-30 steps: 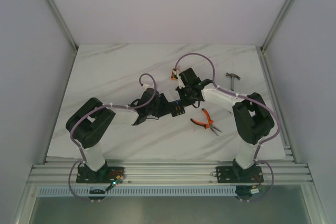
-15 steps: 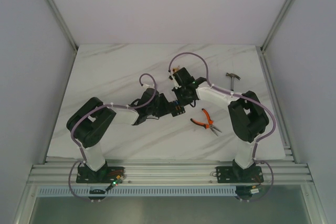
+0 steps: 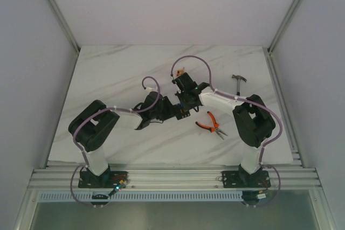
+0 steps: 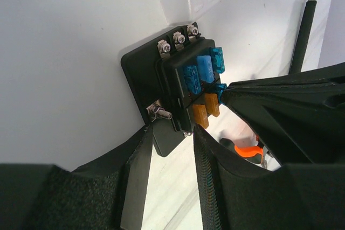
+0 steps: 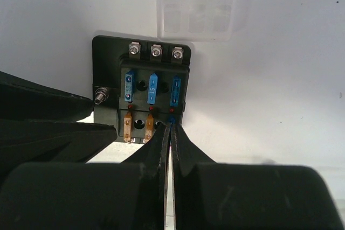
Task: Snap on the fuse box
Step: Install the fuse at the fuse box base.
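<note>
The black fuse box (image 4: 178, 87) lies flat on the white table, with three blue fuses in one row and two orange ones in the other. My left gripper (image 4: 172, 133) is shut on the box's near edge, one finger at the side stud and the other by the orange fuses. My right gripper (image 5: 171, 125) is shut, pinching a small blue fuse (image 5: 171, 118) at the corner slot of the fuse box (image 5: 108, 68). In the top view both grippers meet at the fuse box (image 3: 182, 112) in mid-table.
A clear plastic cover (image 5: 197, 4) lies flat just beyond the box. Orange-handled pliers (image 3: 211, 123) lie to the right of the box, a hammer (image 3: 238, 81) sits further back right, and a small orange block (image 3: 179, 74) is behind the right wrist.
The right arm has moved slightly left, its wrist still by the box. The left arm and the box have stayed in place.
</note>
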Motion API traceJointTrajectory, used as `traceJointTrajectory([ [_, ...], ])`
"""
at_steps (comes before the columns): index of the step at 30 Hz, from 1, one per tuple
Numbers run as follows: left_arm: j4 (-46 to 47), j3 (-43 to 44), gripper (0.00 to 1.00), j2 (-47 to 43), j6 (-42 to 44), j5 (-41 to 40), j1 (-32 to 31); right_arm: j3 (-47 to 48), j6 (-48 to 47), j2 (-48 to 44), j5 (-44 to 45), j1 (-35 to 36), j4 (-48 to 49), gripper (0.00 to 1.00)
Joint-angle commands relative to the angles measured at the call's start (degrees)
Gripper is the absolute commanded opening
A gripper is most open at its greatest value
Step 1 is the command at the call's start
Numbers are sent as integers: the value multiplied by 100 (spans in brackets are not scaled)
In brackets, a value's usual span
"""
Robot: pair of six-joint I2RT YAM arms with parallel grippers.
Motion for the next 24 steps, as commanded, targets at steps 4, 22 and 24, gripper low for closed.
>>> traceJointTrajectory([
  [4, -274, -214, 46, 193, -69, 6, -134, -959, 434, 935, -270, 323, -514, 0],
  [22, -255, -730, 46, -289, -269, -316, -320, -786, 436, 1527, -233, 585, -546, 0],
  [24, -330, -847, 47, -522, -266, -425, -321, -926, 462, 1131, -278, 645, -492, 0],
])
